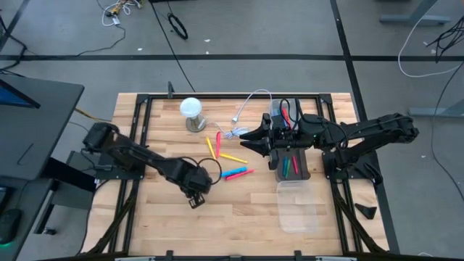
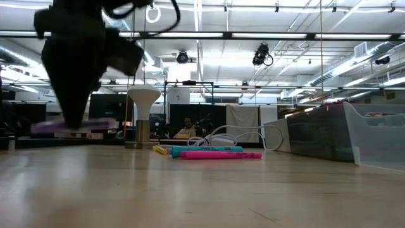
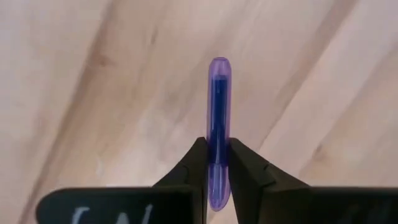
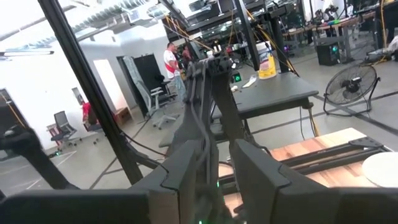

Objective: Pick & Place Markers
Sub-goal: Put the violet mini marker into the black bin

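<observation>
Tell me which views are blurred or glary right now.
Low view: the left gripper close to the lens is a soft dark silhouette, ceiling lights glare behind. Left wrist view: the purple marker between the fingers is sharp. High view: evenly lit.

No legible text, label, brand, number or sign found; white marks on the left gripper (image 3: 217, 180) body are cut off and unreadable.

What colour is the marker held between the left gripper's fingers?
Purple: the marker shows best in the left wrist view.
</observation>
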